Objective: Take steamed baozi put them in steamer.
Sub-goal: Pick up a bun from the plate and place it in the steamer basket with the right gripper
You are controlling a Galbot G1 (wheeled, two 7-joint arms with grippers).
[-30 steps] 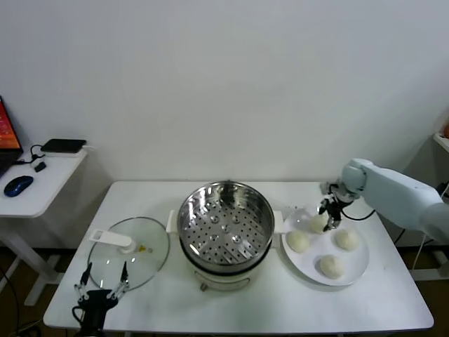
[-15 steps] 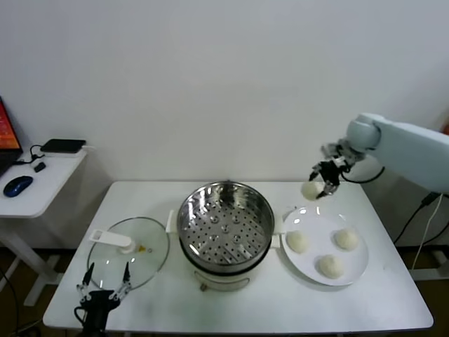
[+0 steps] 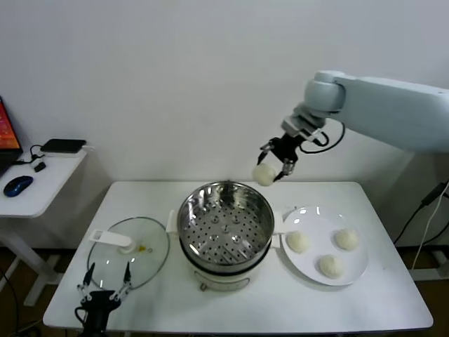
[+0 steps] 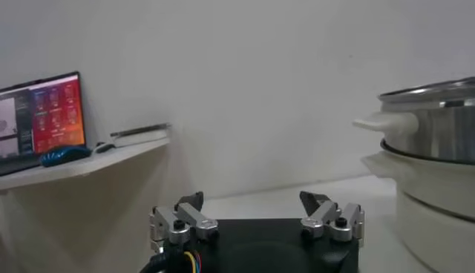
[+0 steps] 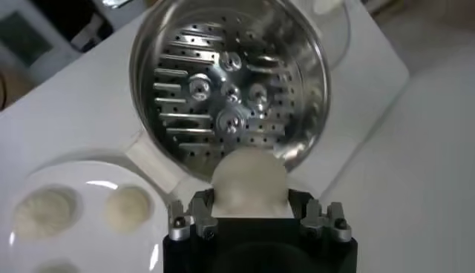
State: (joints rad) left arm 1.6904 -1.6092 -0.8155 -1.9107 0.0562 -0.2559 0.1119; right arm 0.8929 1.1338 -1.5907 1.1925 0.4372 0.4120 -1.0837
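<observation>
- Head view: the right gripper [image 3: 273, 166] is gripping one bun [image 3: 264, 174] and hanging in the air above the far right rim of the steamer [image 3: 225, 223], which is sitting empty at the middle of the table [image 3: 365, 295]. Three more buns are lying on the plate [image 3: 356, 270] just right of the steamer. A glass lid [image 3: 133, 256] is resting to the steamer's left. The left gripper [image 3: 102, 284] is idling at the near left edge, fingers spread and grasping nothing.
- Left wrist view: the left gripper [image 4: 256, 219] is showing both fingers well apart with nothing between them; the steamer's side [image 4: 438, 141] is standing off to one side.
- Right wrist view: the bun [image 5: 248, 180] is sitting clamped between the right gripper's fingers [image 5: 194, 216], with the perforated steamer floor [image 5: 223, 104] below and beyond it. The plate [image 5: 89, 245] is also showing, with what are probably three buns on it, though the view is soft there.
- Step in hand: carrying the first bun over. Next, I judge, the arm is needing to come over the basket's middle, lower, and let go.
</observation>
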